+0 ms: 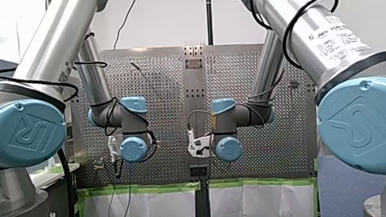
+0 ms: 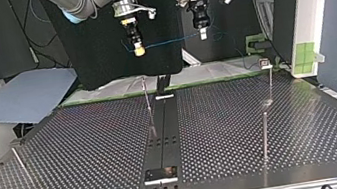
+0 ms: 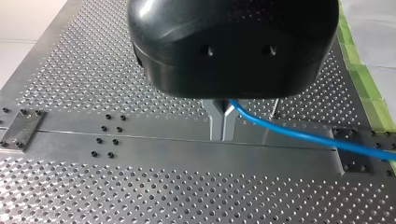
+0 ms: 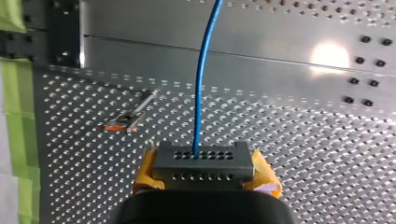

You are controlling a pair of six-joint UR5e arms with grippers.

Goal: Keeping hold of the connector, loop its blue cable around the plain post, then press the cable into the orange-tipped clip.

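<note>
My right yellow-padded fingers [image 4: 265, 176] are pinching the dark grey perforated connector block [image 4: 203, 163], my left metal fingers [image 3: 215, 125] are squeezing its thin blue cable [image 3: 299, 135] well away from that block, and pulling them apart is risking tearing it loose.

Bright, even room light leaves a white glare patch on the perforated table [image 4: 329, 55], shadows soft.

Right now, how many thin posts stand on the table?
4, by the top view: left post, centre post, near right post, far right post, which carries a clip. Others may be hidden.
</note>
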